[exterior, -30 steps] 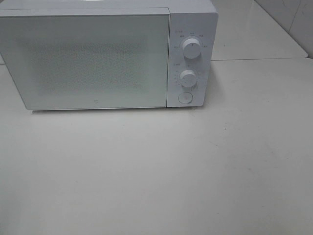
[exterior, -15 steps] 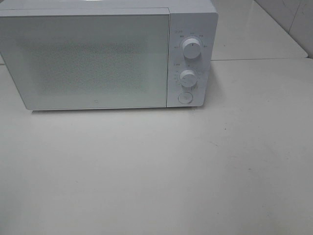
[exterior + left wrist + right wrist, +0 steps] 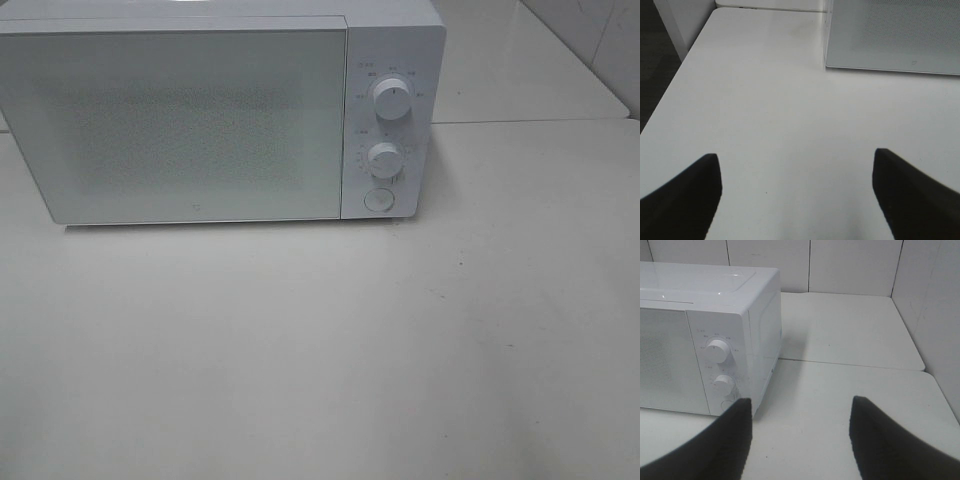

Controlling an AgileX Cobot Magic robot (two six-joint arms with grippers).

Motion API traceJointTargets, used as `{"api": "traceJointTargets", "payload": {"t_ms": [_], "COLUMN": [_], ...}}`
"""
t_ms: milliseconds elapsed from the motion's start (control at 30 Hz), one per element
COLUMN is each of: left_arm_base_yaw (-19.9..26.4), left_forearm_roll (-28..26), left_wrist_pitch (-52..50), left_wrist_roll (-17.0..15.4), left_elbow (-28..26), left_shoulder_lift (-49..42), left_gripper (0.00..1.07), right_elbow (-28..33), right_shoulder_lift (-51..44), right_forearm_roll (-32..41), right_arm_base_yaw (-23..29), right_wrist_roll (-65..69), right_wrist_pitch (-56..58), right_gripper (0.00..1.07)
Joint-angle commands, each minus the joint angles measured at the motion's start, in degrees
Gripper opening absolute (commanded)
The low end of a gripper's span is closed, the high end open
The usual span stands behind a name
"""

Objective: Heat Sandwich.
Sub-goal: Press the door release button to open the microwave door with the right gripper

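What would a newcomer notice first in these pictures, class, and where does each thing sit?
The big white microwave, door shut, fills the back left of the pale table. On its right-hand panel an upper knob and a lower knob sit over a round button. In the wrist views, the left gripper and right gripper show as dark fingers spread open above the table.

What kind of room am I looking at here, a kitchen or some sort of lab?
Probably a lab bench staged as a kitchen corner: a closed white microwave with two dials sits on a white table, hemmed by plain white panel walls.
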Motion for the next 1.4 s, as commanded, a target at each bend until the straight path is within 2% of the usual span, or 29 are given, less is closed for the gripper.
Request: {"api": "traceJointTargets", "payload": {"t_ms": [33, 500, 733, 1000, 1400], "left_arm_base_yaw": [0.23, 0.23, 0.23, 0.23, 0.23], "left_forearm_roll": [-0.34, -0.34, -0.34, -0.34, -0.34], "left_wrist_pitch": [-0.97, -0.97, -0.97, -0.97, -0.97], "left_wrist_roll": [0.0, 0.0, 0.0, 0.0, 0.0], "left_elbow": [0.11, 0.11, 0.11, 0.11, 0.11], "left_shoulder_lift": [-0.34, -0.34, -0.34, -0.34, -0.34], "left_gripper": [0.78, 0.78, 0.78, 0.78, 0.78], "right_elbow": [0.92, 0.97, 0.97, 0.97, 0.97], "right_shoulder_lift": [4.58, 24.47, 33.0, 46.12, 56.49], "right_forearm_roll": [-0.52, -0.34, -0.34, -0.34, -0.57], "right_arm_base_yaw": [0.11, 0.11, 0.11, 0.11, 0.57], "right_wrist_roll": [-0.69, -0.34, 1.38, 9.85, 15.53], "right_wrist_pitch": [-7.96, -30.48, -35.47, -42.28, -51.51], "right_gripper": [0.58, 0.58, 0.58, 0.58, 0.55]}}
